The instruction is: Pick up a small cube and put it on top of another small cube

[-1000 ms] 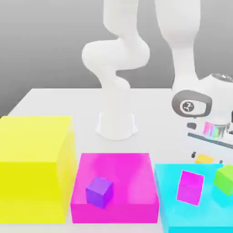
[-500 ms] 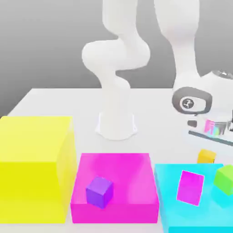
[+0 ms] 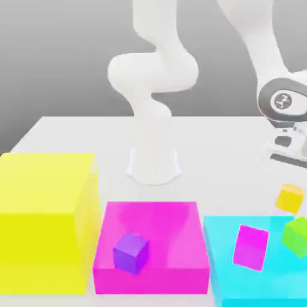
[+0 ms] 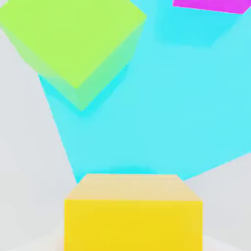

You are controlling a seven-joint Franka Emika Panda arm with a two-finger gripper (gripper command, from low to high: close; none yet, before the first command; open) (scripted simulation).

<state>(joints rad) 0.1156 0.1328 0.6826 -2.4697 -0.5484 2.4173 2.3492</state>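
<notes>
Raised and shifted toward the exterior view's right since the earlier frame, your yellow-orange cube [image 4: 133, 225] sits pinched in your gripper [image 3: 290, 193]. Beyond it in your hand view come the green cube [image 4: 76, 37] and, beneath that, the cyan block [image 4: 147, 117].

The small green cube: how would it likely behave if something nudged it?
The small green cube has flat faces and sharp edges, so it would probably slide or tip rather than roll. Its straight, undented sides suggest a stiff block that should keep its shape. Sitting on the cyan block, it could perhaps drop off if pushed past the edge.
</notes>
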